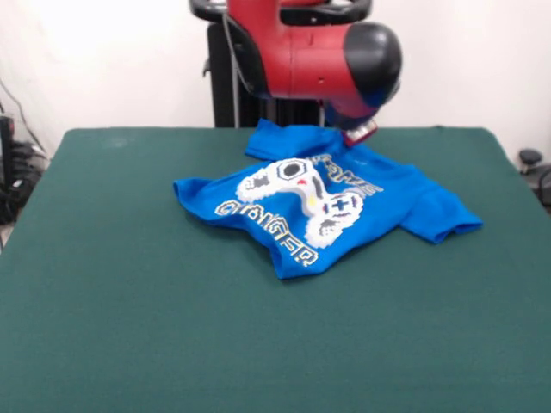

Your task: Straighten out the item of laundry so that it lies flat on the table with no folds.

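T-shirt rumpled on table; arm above it.

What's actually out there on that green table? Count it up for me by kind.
Blue T-shirts: 1, crumpled, with a white game controller print
Green tables: 1
Red and black robot arms: 1, hanging over the shirt's far edge
Total: 3

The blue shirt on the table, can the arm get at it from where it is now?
Probably yes. The arm hangs right over the far edge of the blue shirt, and nothing else lies on the green table to block it.
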{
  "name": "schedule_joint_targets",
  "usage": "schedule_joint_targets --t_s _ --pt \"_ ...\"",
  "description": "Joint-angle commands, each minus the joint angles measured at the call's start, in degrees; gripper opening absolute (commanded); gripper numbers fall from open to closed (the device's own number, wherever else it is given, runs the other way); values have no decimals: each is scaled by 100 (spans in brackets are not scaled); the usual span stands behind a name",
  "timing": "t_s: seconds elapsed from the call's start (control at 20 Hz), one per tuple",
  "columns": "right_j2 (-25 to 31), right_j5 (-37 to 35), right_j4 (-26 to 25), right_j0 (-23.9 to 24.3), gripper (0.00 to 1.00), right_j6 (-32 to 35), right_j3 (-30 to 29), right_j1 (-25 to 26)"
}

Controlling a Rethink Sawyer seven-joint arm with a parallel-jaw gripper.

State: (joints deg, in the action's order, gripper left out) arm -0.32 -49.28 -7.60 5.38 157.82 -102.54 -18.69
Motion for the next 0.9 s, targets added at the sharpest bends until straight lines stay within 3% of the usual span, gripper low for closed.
schedule_joint_targets --t_s 0.05,0.15,0.4,0.9 --pt "89 381 -154 -165 100 109 203 -272" --pt "-51 690 -327 -339 100 245 249 -369" --pt "-795 2239 -1020 -1076 100 1090 607 -211" --pt "-1205 1977 -898 -1034 100 567 1589 74"
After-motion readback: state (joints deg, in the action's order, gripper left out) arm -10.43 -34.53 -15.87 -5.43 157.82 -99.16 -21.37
